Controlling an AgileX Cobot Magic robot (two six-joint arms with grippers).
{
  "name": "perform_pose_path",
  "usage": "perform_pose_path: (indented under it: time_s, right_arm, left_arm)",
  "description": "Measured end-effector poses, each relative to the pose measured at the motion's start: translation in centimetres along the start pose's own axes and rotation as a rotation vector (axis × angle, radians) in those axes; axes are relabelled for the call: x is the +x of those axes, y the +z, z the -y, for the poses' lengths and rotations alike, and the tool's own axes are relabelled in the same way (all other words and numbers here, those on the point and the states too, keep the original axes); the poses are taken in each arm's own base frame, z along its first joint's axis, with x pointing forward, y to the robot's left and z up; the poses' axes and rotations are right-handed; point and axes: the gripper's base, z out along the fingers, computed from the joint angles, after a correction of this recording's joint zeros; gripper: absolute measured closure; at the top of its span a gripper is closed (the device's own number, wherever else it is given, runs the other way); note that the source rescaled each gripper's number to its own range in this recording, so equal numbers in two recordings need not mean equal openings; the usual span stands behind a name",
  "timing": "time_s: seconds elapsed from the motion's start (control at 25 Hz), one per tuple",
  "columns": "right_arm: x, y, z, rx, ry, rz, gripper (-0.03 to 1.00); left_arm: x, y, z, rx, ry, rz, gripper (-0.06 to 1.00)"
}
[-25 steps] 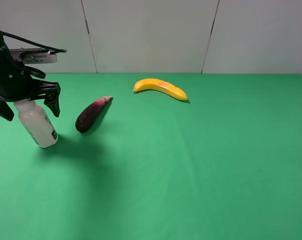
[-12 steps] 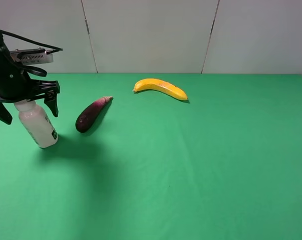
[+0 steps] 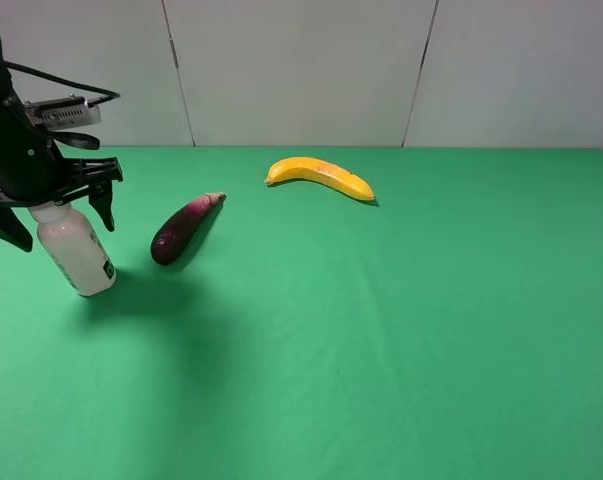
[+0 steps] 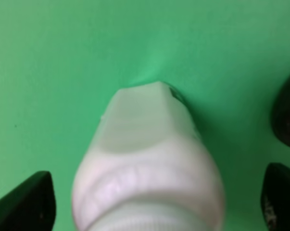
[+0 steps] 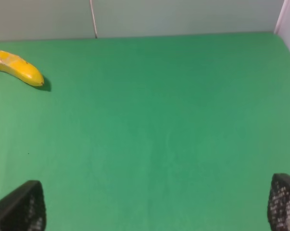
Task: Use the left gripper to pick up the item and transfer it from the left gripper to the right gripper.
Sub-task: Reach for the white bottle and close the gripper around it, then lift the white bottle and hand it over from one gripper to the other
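Though the left gripper (image 3: pixel 65 232) is set astride the white bottle (image 3: pixel 79 258), its jaws are spread wide, nothing gripped.

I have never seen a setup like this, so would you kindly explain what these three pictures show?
This is a two-armed robot at a green table. The wide picture comes from a camera mounted high; the other two from a camera on each wrist. On the table lie a purple eggplant and a yellow banana; a small white plastic bottle stands at the left. The left arm's fingers sit open on either side of the bottle's top, gaps showing. The right arm's fingers are open over bare table, outside the wide picture. Nothing is held yet.
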Motion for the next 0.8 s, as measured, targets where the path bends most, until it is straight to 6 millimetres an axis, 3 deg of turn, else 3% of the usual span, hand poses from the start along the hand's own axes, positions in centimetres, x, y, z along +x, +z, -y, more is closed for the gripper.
perform_pose_path:
  time_s: [0.2, 0.36, 0.8]
  right_arm:
    - [0.0, 0.0, 0.0, 0.0, 0.0, 0.0, -0.03]
    - [0.0, 0.0, 0.0, 0.0, 0.0, 0.0, -0.03]
    - [0.0, 0.0, 0.0, 0.0, 0.0, 0.0, -0.03]
  left_arm:
    - [-0.14, 0.42, 0.1, 0.0, -0.004, 0.0, 0.57]
    - [-0.16, 0.44, 0.1, 0.0, -0.004, 0.001, 0.92]
    - [-0.18, 0.44, 0.13, 0.003, -0.005, 0.004, 0.94]
